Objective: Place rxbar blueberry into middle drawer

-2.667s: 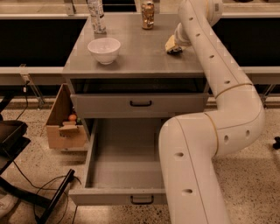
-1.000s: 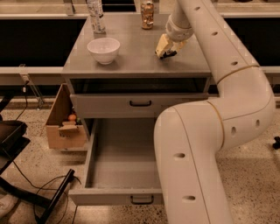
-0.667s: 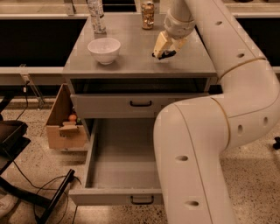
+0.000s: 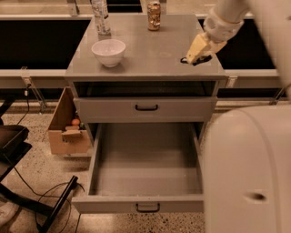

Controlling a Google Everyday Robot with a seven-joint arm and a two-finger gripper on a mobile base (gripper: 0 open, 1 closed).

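My gripper (image 4: 196,55) is low over the right front part of the grey cabinet top (image 4: 145,54), close to its right edge. A small dark shape (image 4: 195,60) is right under its tip, clear of the top; I cannot tell whether this is the rxbar blueberry or part of the gripper. No other dark bar shows on the top. The middle drawer (image 4: 145,166) stands pulled out wide below, its flat grey floor bare, with a small dark handle (image 4: 148,207) on its front.
A white bowl (image 4: 109,51), a clear bottle (image 4: 101,18) and a can (image 4: 154,9) stand on the cabinet top. The upper drawer front (image 4: 146,108) is closed. My bulky white arm (image 4: 248,173) fills the right foreground. A cardboard box (image 4: 68,132) and black chair legs (image 4: 27,200) are at the left.
The gripper has moved right across the cabinet top, from near the middle toward the right edge, with the dark shape still under its tip. Bowl, can, bottle and drawer have not moved.
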